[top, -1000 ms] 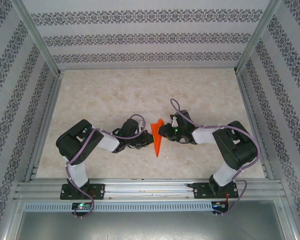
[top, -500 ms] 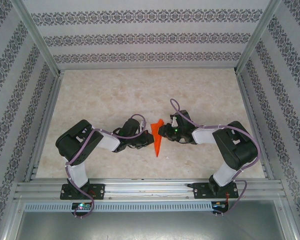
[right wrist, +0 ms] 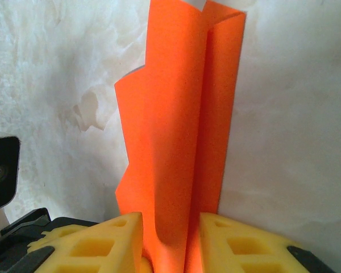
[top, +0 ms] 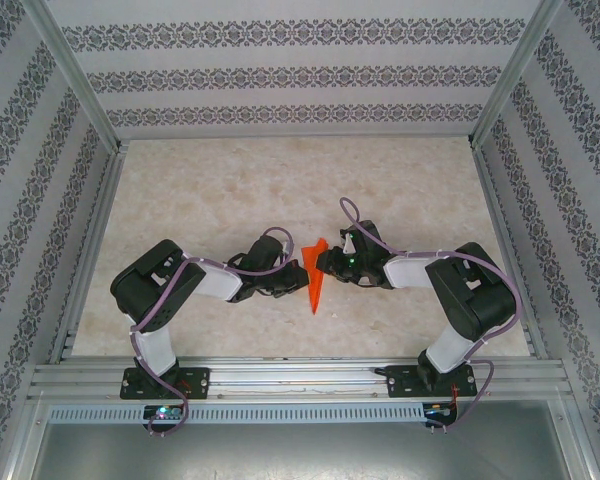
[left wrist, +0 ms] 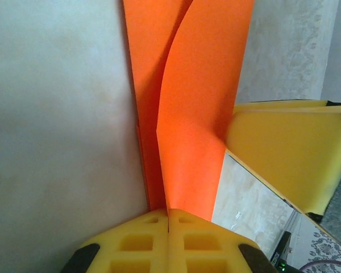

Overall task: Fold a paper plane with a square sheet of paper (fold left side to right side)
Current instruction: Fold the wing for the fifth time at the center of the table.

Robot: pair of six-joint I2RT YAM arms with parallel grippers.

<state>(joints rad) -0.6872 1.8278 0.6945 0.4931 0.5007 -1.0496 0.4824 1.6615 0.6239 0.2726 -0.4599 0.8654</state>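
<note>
This is a robot test cell in a lab, not a lived-in room. A pale, marble-patterned table (top: 280,180) sits boxed in by a far wall (top: 300,75), a left wall (top: 30,150) and a right wall (top: 580,150). All three are papered in the same striped grey ornament and held by bare metal posts (top: 75,85). Along the near edge runs a metal rail (top: 300,378), with a left arm (top: 165,290) and a right arm (top: 460,295) bolted to it. Purple cables (top: 158,318) loop along the arms. Nearer still lie a slotted strip (top: 300,411) and a plain metal sheet (top: 300,450).
</note>
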